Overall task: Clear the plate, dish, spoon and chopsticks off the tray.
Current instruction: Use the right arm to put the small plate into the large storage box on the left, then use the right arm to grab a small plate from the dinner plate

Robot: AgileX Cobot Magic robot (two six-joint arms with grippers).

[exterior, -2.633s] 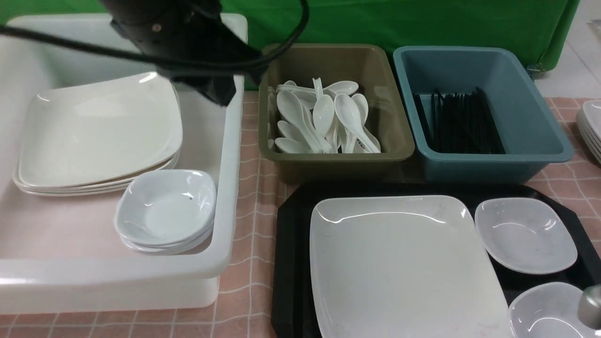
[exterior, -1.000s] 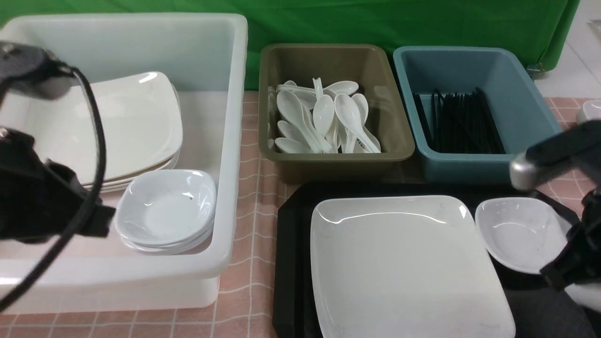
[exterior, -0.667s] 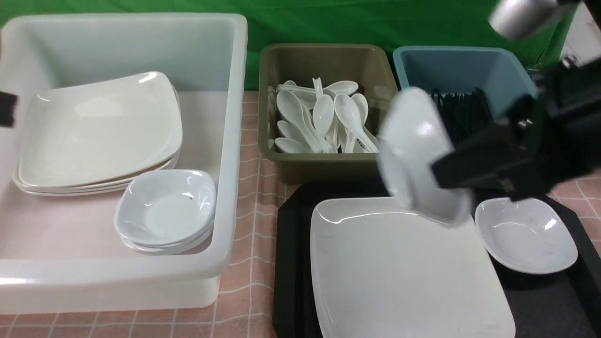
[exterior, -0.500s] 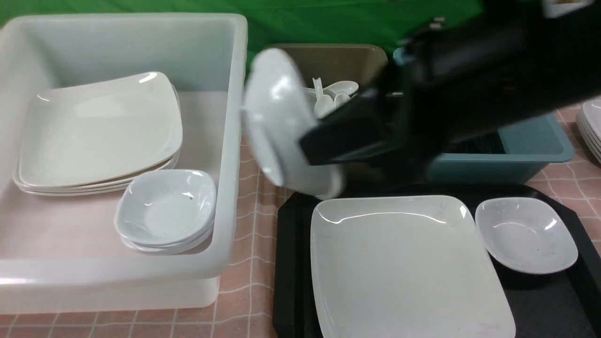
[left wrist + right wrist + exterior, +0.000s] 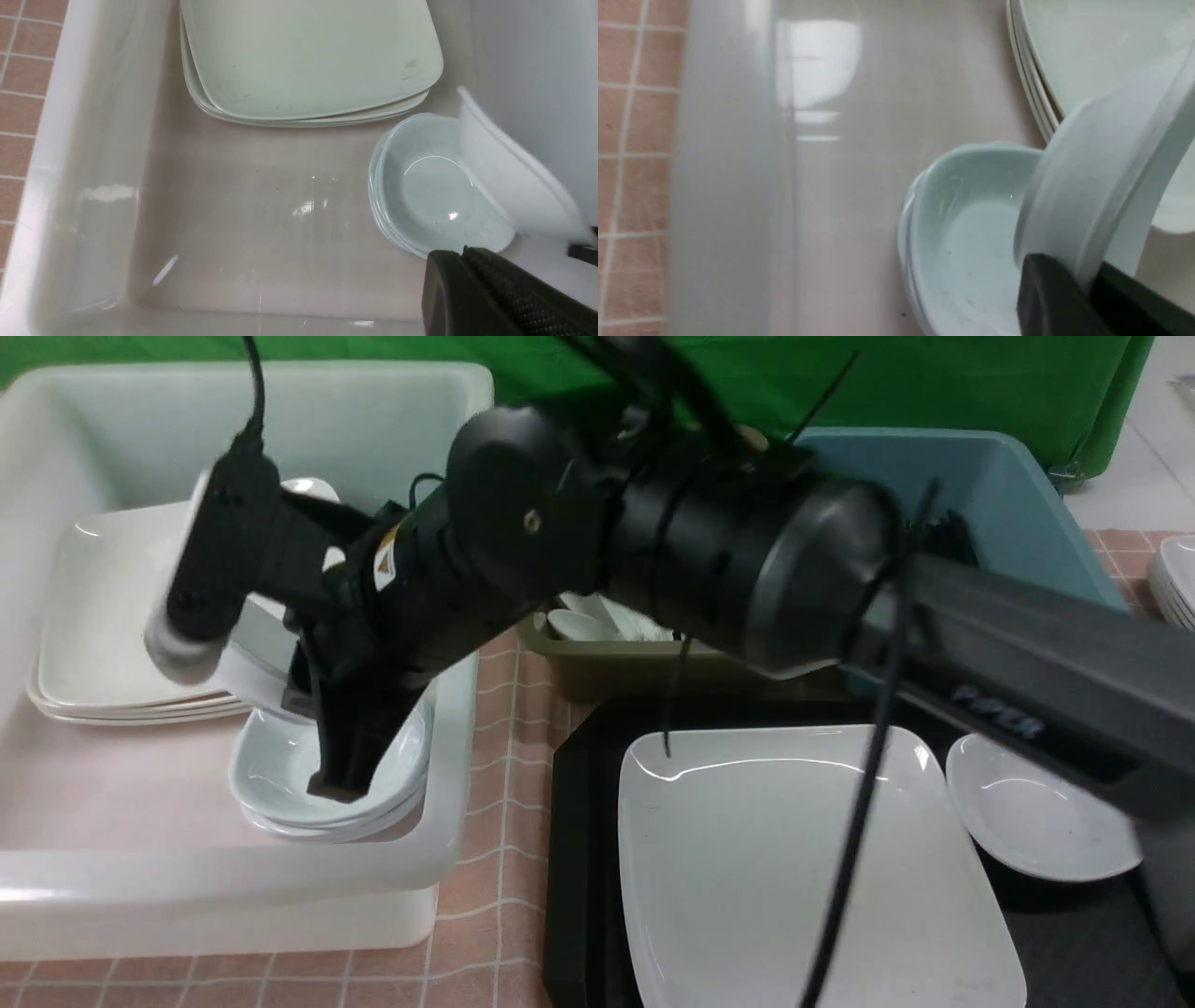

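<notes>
Swinging left across since half a second ago, the right arm has carried its load from over the olive tub to over the white tub! Right gripper (image 5: 1083,284) is clamped on the rim of the dish (image 5: 1101,186), one finger on each side, and the dish hangs steeply tilted, nearly on edge. It sits just above the stack of small dishes (image 5: 966,242) in the near corner of the white tub (image 5: 448,859); whether it touches the stack, I cannot tell. Just beyond them lies the stack of large plates (image 5: 93,616), same tub.

Left gripper (image 5: 465,254) is over the tub too, fingers pressed together on nothing.

Out to the right, the plate (image 5: 794,859) lies flat on the tray (image 5: 579,821), with a second dish (image 5: 1036,812) just beside it on the tray's right side. Behind the tray stand the olive tub (image 5: 635,667), spoons (image 5: 579,623) peeking out under the arm, and the blue tub (image 5: 1018,523), all on the pink-checked desk (image 5: 504,915).
</notes>
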